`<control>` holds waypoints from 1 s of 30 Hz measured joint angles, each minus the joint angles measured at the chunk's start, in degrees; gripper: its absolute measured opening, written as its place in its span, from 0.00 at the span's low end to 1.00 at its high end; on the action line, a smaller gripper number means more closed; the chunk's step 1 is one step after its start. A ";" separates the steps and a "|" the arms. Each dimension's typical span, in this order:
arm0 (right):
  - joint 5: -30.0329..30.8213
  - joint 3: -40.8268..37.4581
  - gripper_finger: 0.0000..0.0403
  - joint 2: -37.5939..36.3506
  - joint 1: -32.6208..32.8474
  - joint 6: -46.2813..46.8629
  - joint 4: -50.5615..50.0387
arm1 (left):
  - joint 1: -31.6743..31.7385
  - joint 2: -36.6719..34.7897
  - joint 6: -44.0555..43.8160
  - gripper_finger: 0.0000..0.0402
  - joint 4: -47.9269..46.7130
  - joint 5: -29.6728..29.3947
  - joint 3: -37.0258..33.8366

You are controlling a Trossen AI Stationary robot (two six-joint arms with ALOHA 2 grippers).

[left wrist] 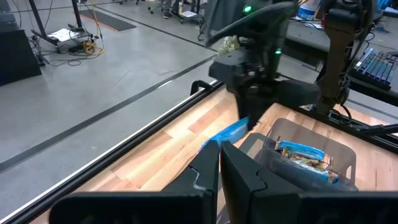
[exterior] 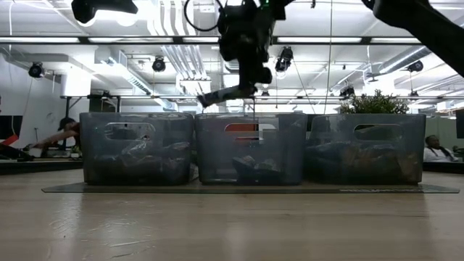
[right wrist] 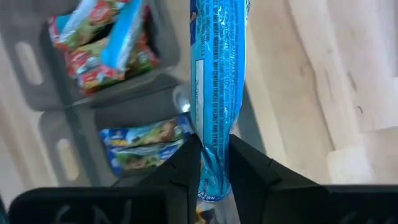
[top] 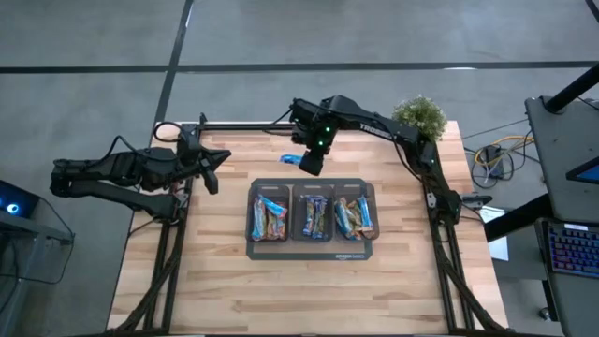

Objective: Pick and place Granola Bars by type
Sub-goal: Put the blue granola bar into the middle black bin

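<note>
Holding a light-blue granola bar [right wrist: 217,81] clear of the worktop [top: 234,281], just behind the row of bins.

Right hand [top: 312,159]: both fingers clamped on one end of the flat, oblong, glossy-wrapped bar, the rest sticking out free; in the low view it hangs tilted above the rim of the middle bin [exterior: 250,148]. Three translucent grey, straight-walled bins with cut-out handles sit side by side on a dark flat tray [top: 309,251]; left bin [top: 270,217], middle bin and right bin [top: 354,217] each hold crinkled wrapped bars in blue and orange-brown. Worktop is pale wooden butcher block, bare in front of the tray and to both sides, with a small potted plant [top: 420,116] at the far right corner. Left hand [top: 213,168]: clenched, empty, waiting over the left edge, well apart from the bins.
</note>
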 joint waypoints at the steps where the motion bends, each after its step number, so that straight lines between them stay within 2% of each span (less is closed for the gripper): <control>1: -0.10 0.00 0.16 -0.44 0.43 -0.04 -0.41 | -0.01 0.00 0.00 0.00 0.00 0.00 0.00; 24: -0.07 -0.15 0.16 -1.19 9.44 1.69 -8.08 | -0.02 0.00 -0.09 0.00 0.07 0.02 0.00; 30: -0.07 -0.15 0.16 -1.39 11.68 -4.78 -9.10 | -0.02 0.00 -0.09 0.00 0.07 0.07 0.00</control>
